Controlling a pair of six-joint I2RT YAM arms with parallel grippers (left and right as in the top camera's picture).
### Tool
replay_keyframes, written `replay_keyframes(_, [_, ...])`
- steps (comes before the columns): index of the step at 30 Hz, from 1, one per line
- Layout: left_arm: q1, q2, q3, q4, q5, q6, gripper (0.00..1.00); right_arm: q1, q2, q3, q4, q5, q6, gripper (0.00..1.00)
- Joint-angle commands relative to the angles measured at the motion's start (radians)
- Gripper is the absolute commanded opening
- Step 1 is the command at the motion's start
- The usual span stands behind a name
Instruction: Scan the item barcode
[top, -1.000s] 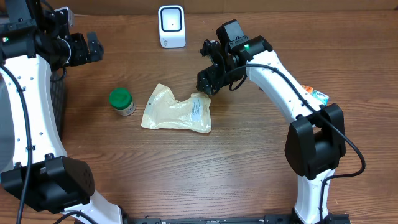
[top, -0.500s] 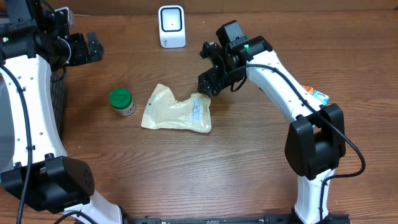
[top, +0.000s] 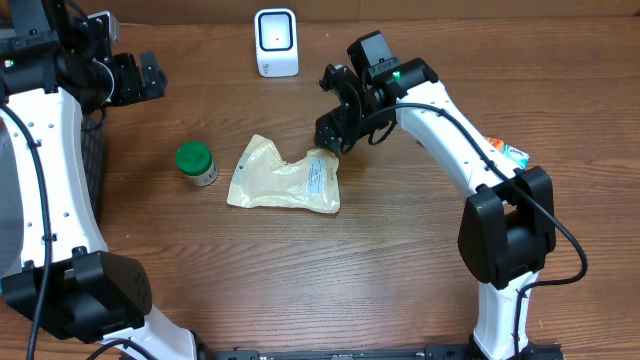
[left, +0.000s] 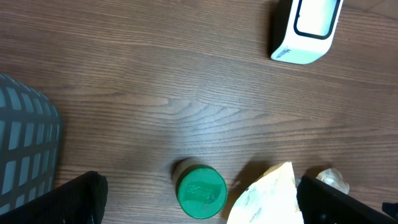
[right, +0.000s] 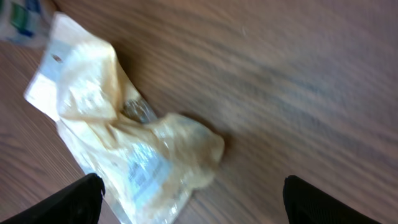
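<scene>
The item, a crumpled pale yellow pouch (top: 283, 176) with a white printed label (top: 318, 178), lies flat in the middle of the table. My right gripper (top: 331, 134) hovers open just above its right top corner. In the right wrist view the pouch (right: 118, 134) lies on the wood below and between the spread fingers (right: 81, 200), untouched by them. The white scanner (top: 276, 42) stands upright at the back. My left gripper (top: 150, 77) hangs open at the far left, well away from the pouch (left: 267, 196), looking down on it and on the scanner (left: 308, 28).
A small jar with a green lid (top: 196, 162) stands left of the pouch, also in the left wrist view (left: 200, 191). A grey mesh basket (left: 28, 149) sits at the table's left edge. A colourful packet (top: 508, 152) lies behind the right arm.
My right gripper's fingers have spread slightly wider and edged a touch left over the pouch corner. The pouch, jar, scanner and left arm have not moved.
</scene>
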Motion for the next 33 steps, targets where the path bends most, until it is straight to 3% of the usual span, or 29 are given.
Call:
replay_keyframes(1, [0.000,-0.014,0.010,0.004,0.005,-0.006,1.00,-0.005,-0.011,-0.005,0.048,-0.065,-0.008,0.91])
replay_keyframes(12, [0.000,-0.014,0.010,0.004,0.005,-0.006,0.99,-0.005,0.053,-0.106,0.077,-0.194,-0.204,1.00])
replay_keyframes(23, [0.000,-0.014,0.010,0.004,0.005,-0.006,1.00,-0.005,0.184,-0.106,0.055,-0.394,-0.168,0.98])
replay_keyframes(25, [0.000,-0.014,0.010,0.004,0.005,-0.006,0.99,-0.005,0.190,-0.106,0.067,-0.394,-0.109,0.89])
replay_keyframes(27, [0.000,-0.014,0.010,0.004,0.005,-0.006,1.00,-0.005,0.193,-0.106,0.077,-0.394,-0.051,0.65])
replay_keyframes(29, [0.000,-0.014,0.010,0.004,0.005,-0.006,1.00,-0.005,0.193,-0.106,0.082,-0.394,-0.035,0.50])
replay_keyframes(33, [0.000,-0.014,0.010,0.004,0.005,-0.006,1.00,-0.005,0.193,-0.105,0.097,-0.398,0.019,0.34])
